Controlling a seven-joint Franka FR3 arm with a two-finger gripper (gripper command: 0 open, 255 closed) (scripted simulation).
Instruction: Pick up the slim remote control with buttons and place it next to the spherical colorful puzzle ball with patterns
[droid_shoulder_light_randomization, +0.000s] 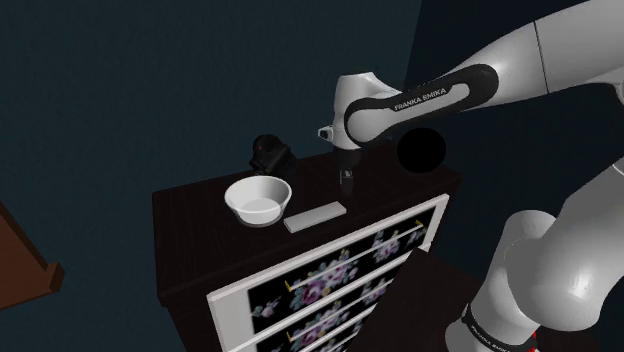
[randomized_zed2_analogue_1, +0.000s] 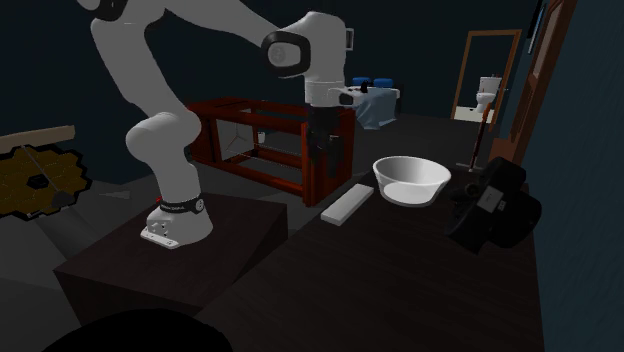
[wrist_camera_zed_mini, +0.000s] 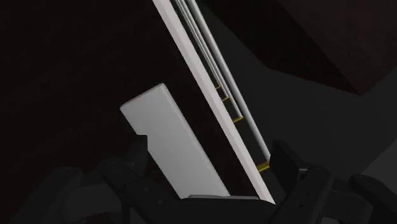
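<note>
tool (wrist_camera_zed_mini: 212, 153) spread above pale remote (wrist_camera_zed_mini: 168, 137), white bowl (droid_shoulder_light_randomization: 258, 216) nearby

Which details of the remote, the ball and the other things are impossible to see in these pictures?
1. Remote: its buttons; every view renders its face plain pale.
2. Ball: shoulder view, a flat black disc, colours and patterns unreadable.
3. Dark object beside the bowl: second exterior view, too dim to identify.
4. Remote's near end: wrist view, covered at the base of the fingers.
</note>
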